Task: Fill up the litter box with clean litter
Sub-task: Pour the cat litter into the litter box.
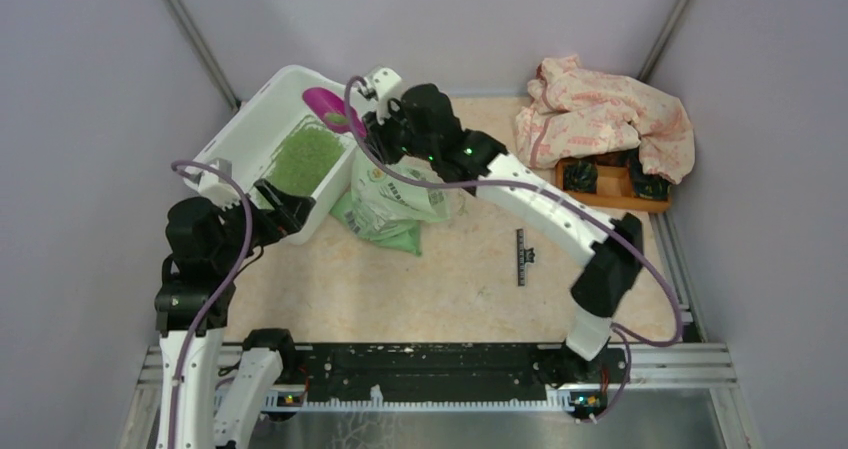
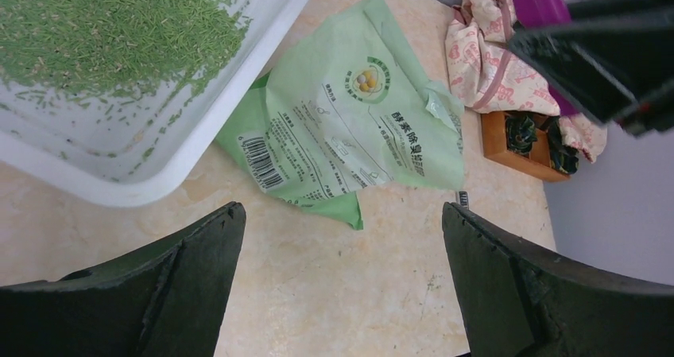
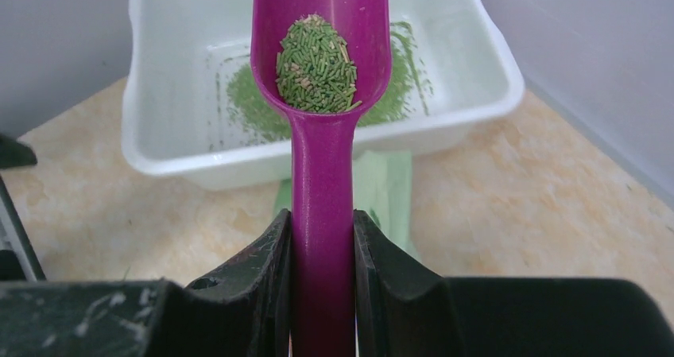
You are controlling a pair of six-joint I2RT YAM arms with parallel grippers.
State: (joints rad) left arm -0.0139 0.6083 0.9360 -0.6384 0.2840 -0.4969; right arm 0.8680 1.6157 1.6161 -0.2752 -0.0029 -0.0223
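Observation:
The white litter box stands at the back left, with a patch of green litter on its floor; it also shows in the left wrist view and the right wrist view. My right gripper is shut on the handle of a purple scoop. The scoop's bowl holds green litter and hovers over the box. My left gripper is open and empty, over the bare table just beside the box's corner.
A light green printed bag lies flat beside the box, under my right arm. An orange wooden tray with a pink patterned cloth over it sits at the back right. A small black strip lies mid-table.

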